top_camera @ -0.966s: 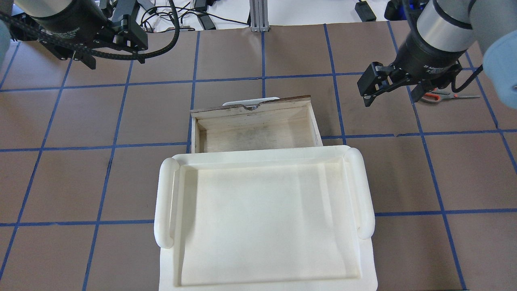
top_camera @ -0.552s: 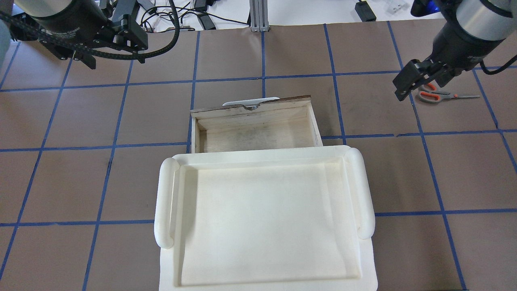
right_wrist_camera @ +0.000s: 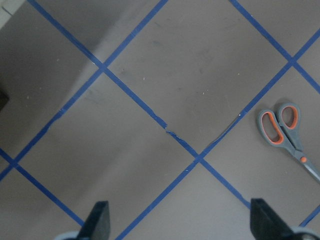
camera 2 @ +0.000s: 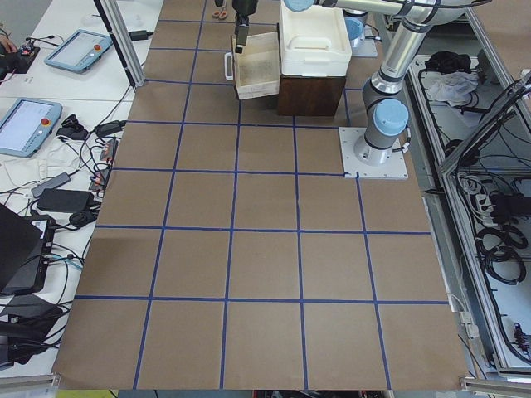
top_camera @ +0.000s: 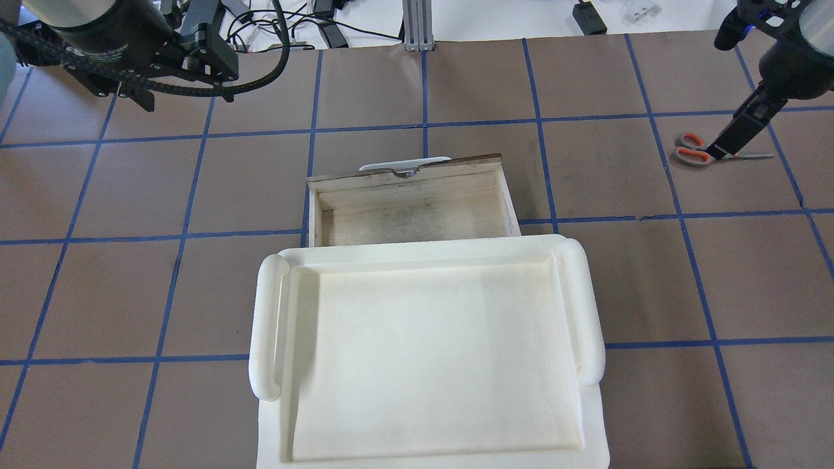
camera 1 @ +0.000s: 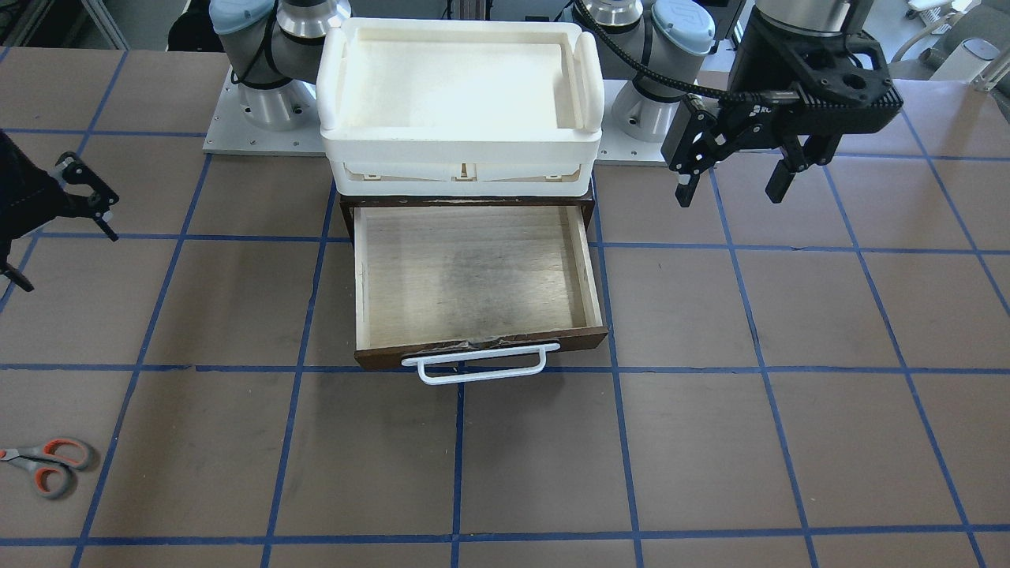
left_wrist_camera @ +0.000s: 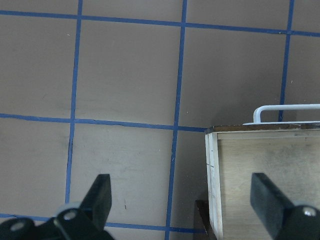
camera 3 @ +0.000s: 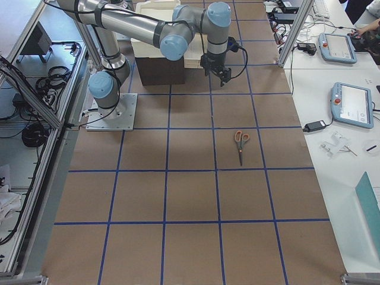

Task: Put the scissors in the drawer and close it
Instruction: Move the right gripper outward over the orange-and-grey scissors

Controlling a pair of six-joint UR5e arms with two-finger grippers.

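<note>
Progress: early, no step complete | scissors [right_wrist_camera: 294, 146] flat on table at far right, well apart from drawer [camera 1: 473, 268], which stands open and empty | right gripper [right_wrist_camera: 180, 212] spread wide, hovers near scissors, not aligned | left gripper [left_wrist_camera: 181, 200] spread wide, empty | remaining: grasp, deposit, close.

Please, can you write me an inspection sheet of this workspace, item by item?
Surface: brown table with a blue tape grid; nothing spilled.
Job's things: small grey-and-orange scissors lie flat on the table, far out on the robot's right; dark brown wooden drawer is pulled open and empty.
Clutter: empty white foam tray on top of the dark cabinet.
Hands: left hand open, empty, above the table beside the drawer; right hand open, empty, near the scissors, which are not between its fingers.
Cables: black hose on the left arm; loose leads on the side bench.
Surroundings: screen pendant on a white bench.
</note>
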